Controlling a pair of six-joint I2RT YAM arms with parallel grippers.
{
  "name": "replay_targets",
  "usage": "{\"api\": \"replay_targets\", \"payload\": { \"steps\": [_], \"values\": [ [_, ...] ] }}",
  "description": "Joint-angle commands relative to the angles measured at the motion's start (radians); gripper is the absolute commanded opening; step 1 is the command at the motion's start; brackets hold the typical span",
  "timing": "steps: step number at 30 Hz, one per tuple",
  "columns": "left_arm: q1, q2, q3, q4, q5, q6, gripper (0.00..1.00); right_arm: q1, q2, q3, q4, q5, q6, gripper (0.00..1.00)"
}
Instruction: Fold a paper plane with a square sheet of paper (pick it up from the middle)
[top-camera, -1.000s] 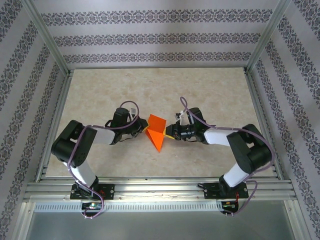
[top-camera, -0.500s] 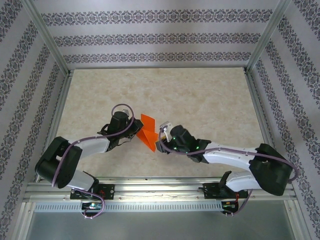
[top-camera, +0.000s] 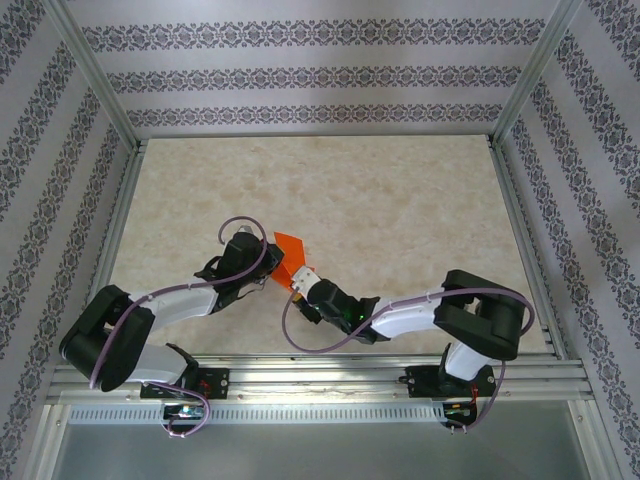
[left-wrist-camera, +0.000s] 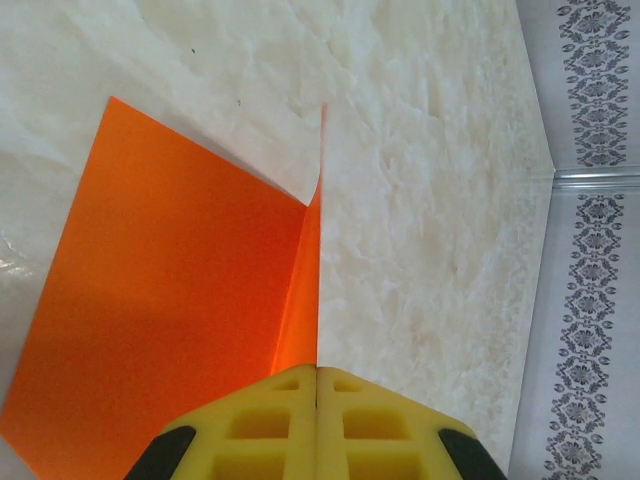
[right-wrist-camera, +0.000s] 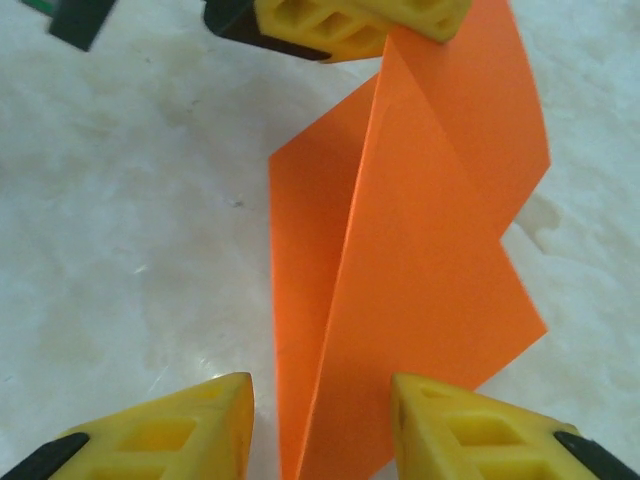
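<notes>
The square sheet of paper (top-camera: 291, 250) is bright orange and folded along a centre crease, with one flap standing up off the table. My left gripper (top-camera: 270, 268) is shut on its folded edge. In the left wrist view the yellow pads (left-wrist-camera: 317, 372) meet flush, with the thin crease of the paper (left-wrist-camera: 180, 300) running into them. My right gripper (top-camera: 300, 281) sits at the paper's near end, open. Its two fingertips (right-wrist-camera: 320, 395) straddle the narrow end of the paper (right-wrist-camera: 420, 250) without touching it. The left gripper's fingers (right-wrist-camera: 350, 20) show at the paper's far end.
The pale marbled table (top-camera: 400, 200) is fenced by aluminium rails (top-camera: 520, 240) and patterned walls. Both arms converge near the table's front centre, and the right forearm (top-camera: 400, 318) lies low along the near edge. The wall corner (left-wrist-camera: 590, 200) stands beyond the paper.
The right arm swung from the paper's right side round to its near end and its jaws opened. The left arm rose a little, still pinching the paper, which shifted slightly left and back.
</notes>
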Motion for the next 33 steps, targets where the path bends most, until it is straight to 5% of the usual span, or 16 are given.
{"api": "replay_targets", "payload": {
  "steps": [1, 13, 23, 33],
  "values": [
    [-0.019, -0.021, -0.015, -0.022, -0.044, -0.025, 0.02, 0.011, 0.048, 0.040, 0.060, 0.106, -0.061, 0.39],
    [-0.030, -0.040, -0.027, -0.026, -0.065, -0.033, 0.03, 0.011, 0.107, 0.052, 0.094, 0.167, -0.042, 0.30],
    [-0.030, -0.029, -0.027, -0.018, -0.051, -0.025, 0.10, -0.009, 0.085, 0.006, 0.123, 0.115, -0.050, 0.11],
    [-0.014, -0.060, -0.031, -0.103, -0.062, -0.011, 0.47, -0.030, 0.075, -0.030, 0.158, 0.096, -0.056, 0.04]
  ]
}}
